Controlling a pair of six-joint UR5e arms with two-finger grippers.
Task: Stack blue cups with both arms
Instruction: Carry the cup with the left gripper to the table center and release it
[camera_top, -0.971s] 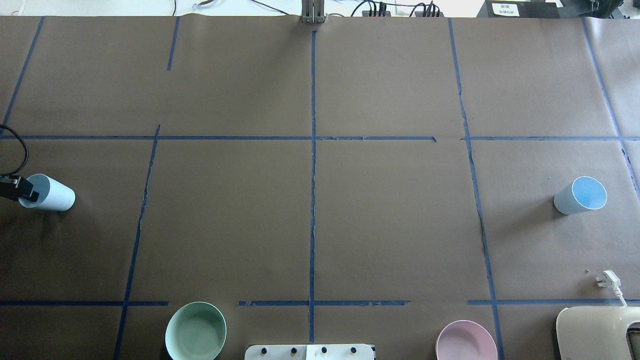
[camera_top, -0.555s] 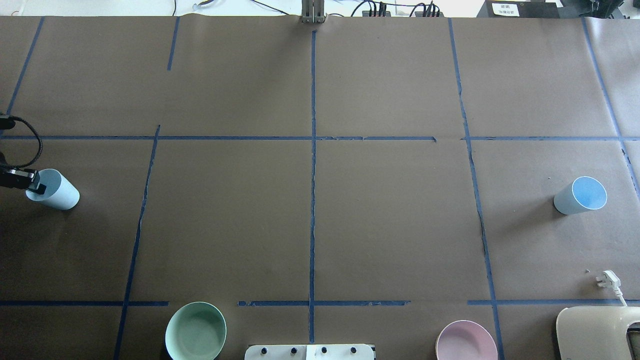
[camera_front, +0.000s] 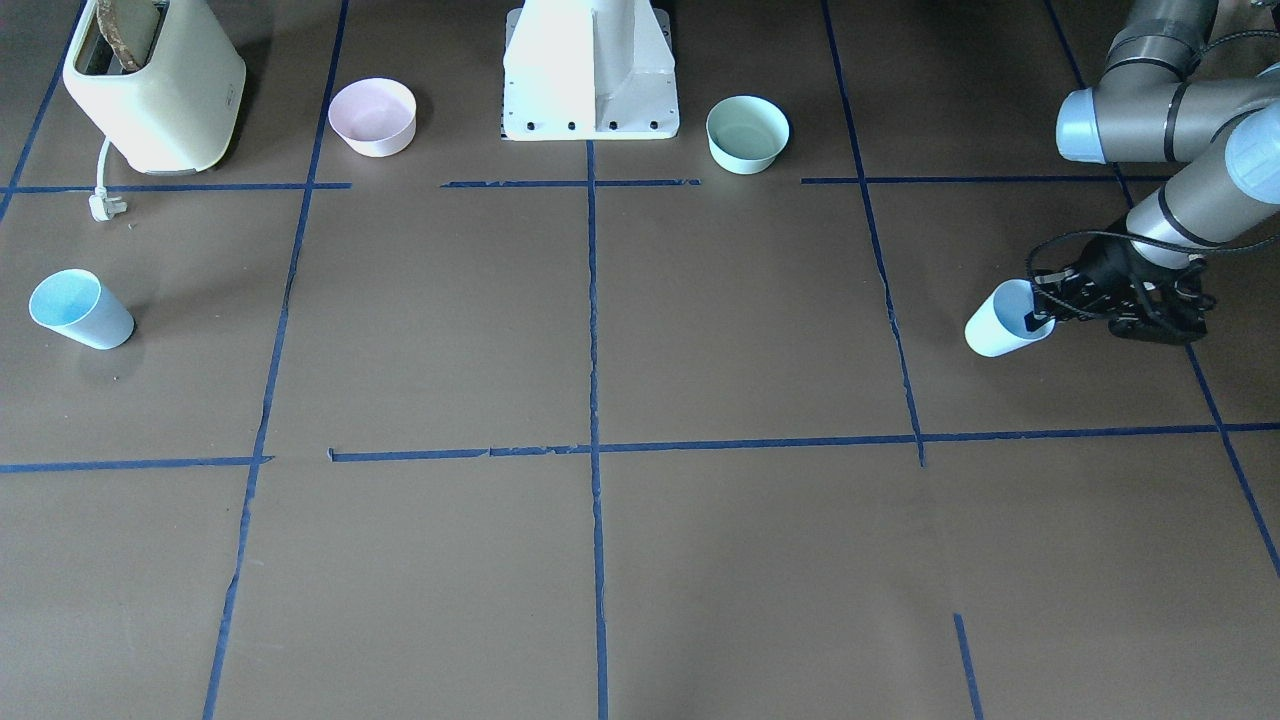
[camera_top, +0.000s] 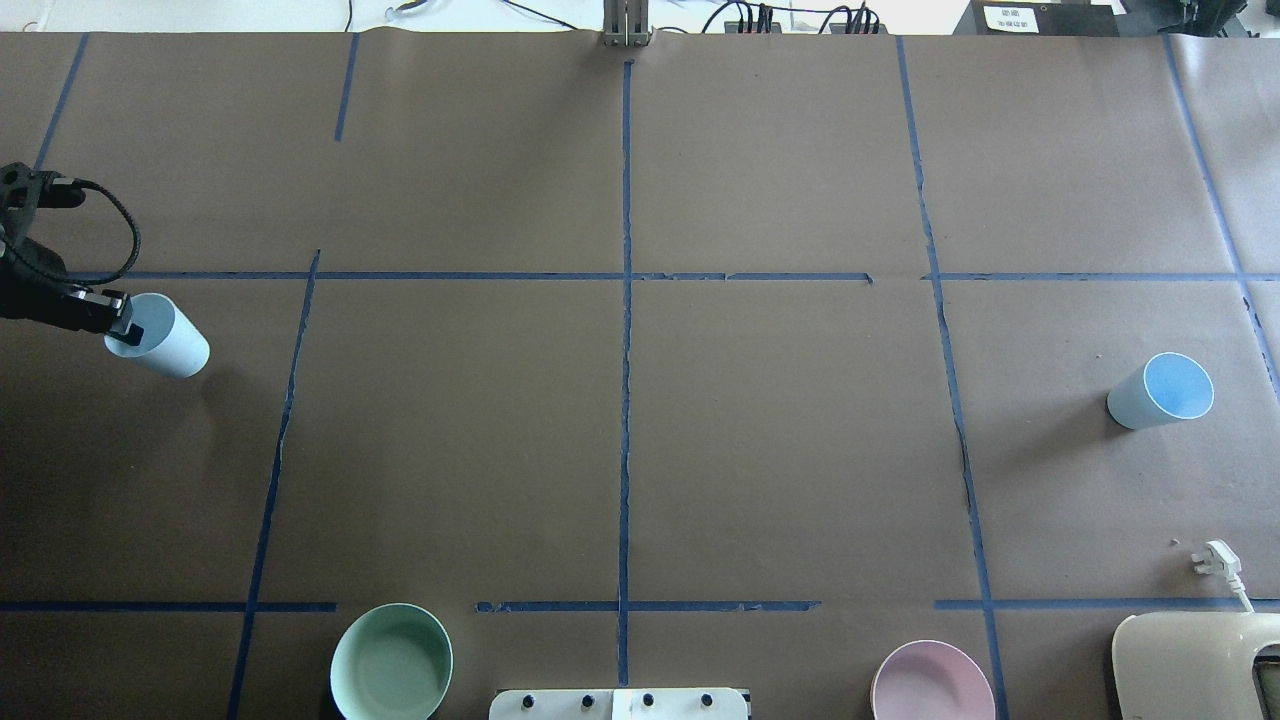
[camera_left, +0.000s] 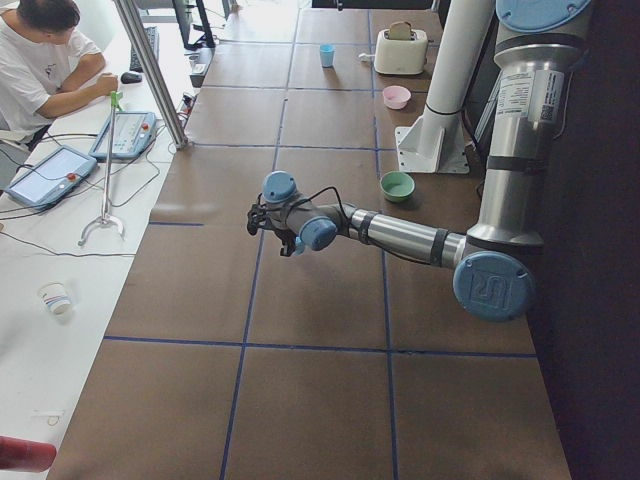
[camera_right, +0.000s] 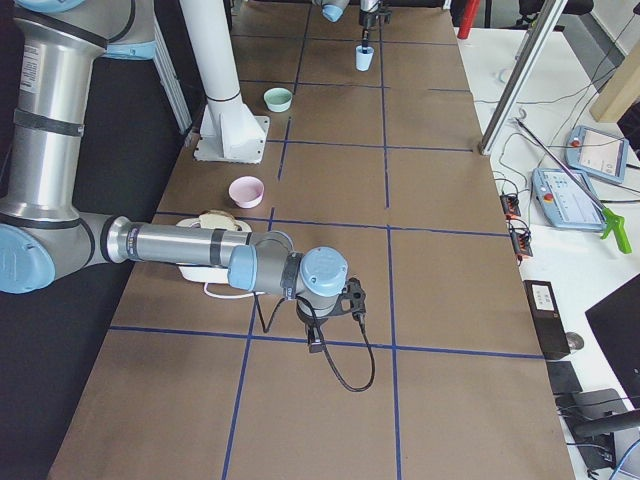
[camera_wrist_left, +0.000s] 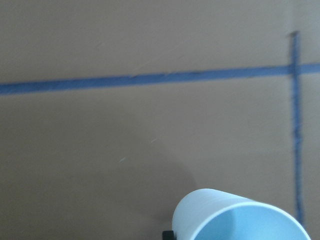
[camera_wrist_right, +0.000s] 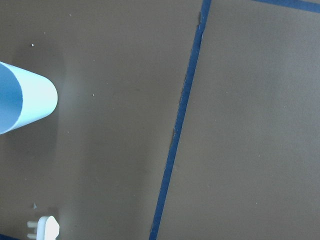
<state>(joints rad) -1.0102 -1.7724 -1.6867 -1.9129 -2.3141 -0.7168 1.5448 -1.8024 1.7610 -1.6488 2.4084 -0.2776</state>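
Note:
My left gripper (camera_top: 118, 325) is shut on the rim of a pale blue cup (camera_top: 162, 338), one finger inside it and one outside, at the table's left edge. The cup hangs tilted, seemingly just above the table; it also shows in the front-facing view (camera_front: 1003, 322) and the left wrist view (camera_wrist_left: 240, 217). The second blue cup (camera_top: 1160, 391) stands upright at the far right, also in the right wrist view (camera_wrist_right: 25, 102). My right gripper (camera_right: 352, 298) shows only in the exterior right view, beside that cup; I cannot tell whether it is open or shut.
A mint-green bowl (camera_top: 391, 662) and a pink bowl (camera_top: 932, 683) flank the white pedestal (camera_front: 590, 70) at the near edge. A cream toaster (camera_top: 1195, 665) with a loose plug (camera_top: 1215, 558) is at near right. A person (camera_left: 40, 60) sits beyond the table.
My left gripper has carried its blue cup farther from the robot and a little toward the table's middle. The right cup has not moved.

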